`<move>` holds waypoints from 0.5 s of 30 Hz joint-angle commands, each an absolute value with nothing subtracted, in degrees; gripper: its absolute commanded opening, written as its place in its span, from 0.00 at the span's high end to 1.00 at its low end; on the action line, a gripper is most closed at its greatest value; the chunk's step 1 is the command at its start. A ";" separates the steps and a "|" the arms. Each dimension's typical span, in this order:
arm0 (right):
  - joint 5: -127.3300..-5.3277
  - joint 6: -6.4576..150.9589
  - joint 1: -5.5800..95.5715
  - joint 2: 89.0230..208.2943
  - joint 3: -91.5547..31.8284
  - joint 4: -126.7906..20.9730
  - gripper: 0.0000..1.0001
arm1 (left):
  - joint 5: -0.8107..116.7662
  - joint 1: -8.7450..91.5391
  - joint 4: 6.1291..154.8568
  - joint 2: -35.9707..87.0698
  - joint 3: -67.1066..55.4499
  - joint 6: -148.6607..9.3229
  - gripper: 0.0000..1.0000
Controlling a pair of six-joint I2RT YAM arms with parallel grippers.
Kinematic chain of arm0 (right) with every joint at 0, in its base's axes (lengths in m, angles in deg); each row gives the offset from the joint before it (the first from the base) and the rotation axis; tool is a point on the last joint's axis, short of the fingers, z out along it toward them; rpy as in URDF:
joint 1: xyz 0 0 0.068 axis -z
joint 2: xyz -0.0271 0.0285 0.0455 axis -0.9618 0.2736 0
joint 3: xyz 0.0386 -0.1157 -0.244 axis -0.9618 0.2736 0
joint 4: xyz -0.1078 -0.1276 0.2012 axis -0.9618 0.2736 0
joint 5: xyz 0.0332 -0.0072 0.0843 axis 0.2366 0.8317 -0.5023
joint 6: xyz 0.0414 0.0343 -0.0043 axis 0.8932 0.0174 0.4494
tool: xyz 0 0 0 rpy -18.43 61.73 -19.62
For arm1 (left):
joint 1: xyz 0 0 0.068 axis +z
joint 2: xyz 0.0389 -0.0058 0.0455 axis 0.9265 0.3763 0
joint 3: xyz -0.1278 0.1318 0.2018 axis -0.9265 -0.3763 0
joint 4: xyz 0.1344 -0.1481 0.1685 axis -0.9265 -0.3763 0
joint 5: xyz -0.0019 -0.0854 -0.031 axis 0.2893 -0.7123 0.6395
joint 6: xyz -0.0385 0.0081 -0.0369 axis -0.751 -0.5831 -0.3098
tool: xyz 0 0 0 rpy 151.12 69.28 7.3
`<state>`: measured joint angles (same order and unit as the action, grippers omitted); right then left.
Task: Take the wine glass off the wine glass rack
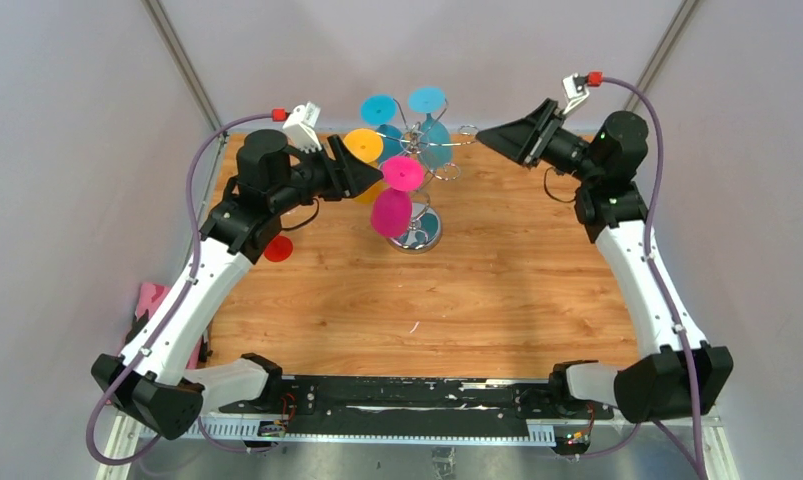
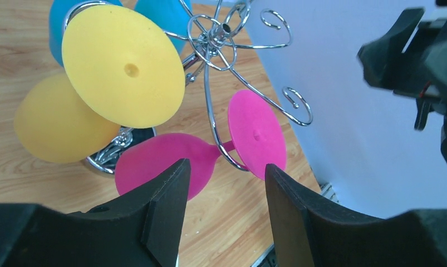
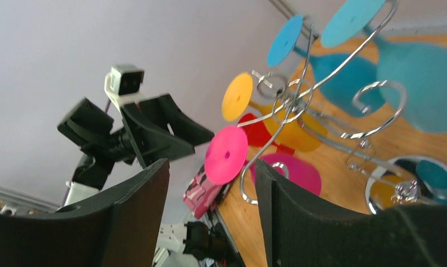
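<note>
Left gripper (image 2: pixel 225 167) spread, pink wine glass (image 2: pixel 160 161) partly hidden behind it

"What colour are the arms?"

"The left arm (image 1: pixel 192 290) and the right arm (image 1: pixel 642 270) have white shells on the long links, with black joints and black bases."

"Any cables?"

"One purple cable (image 1: pixel 199 160) runs along the left arm, and a second purple cable (image 1: pixel 660 130) runs along the right. Each ends in a red plug (image 1: pixel 277 113) beside a small white camera (image 1: pixel 302 125)."

"And the jaws?"

"Matte black and wedge-shaped, with flat inner faces."
</note>
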<state>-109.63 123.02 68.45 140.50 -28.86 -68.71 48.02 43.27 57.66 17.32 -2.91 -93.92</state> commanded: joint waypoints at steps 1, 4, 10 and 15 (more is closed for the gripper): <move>-107.98 116.39 62.47 134.35 -25.21 -58.09 0.38 | 48.99 42.76 58.49 14.56 -2.68 -93.79 0.43; -107.20 117.71 57.14 131.55 -22.04 -57.44 0.41 | 50.00 42.67 57.00 13.18 -2.26 -92.86 0.43; -99.58 115.64 46.38 129.44 -21.57 -51.10 0.41 | 51.10 42.66 55.42 11.55 -3.31 -92.06 0.43; -96.14 120.05 41.65 131.39 -17.14 -58.06 0.43 | 50.93 42.67 55.00 9.94 -4.95 -91.84 0.43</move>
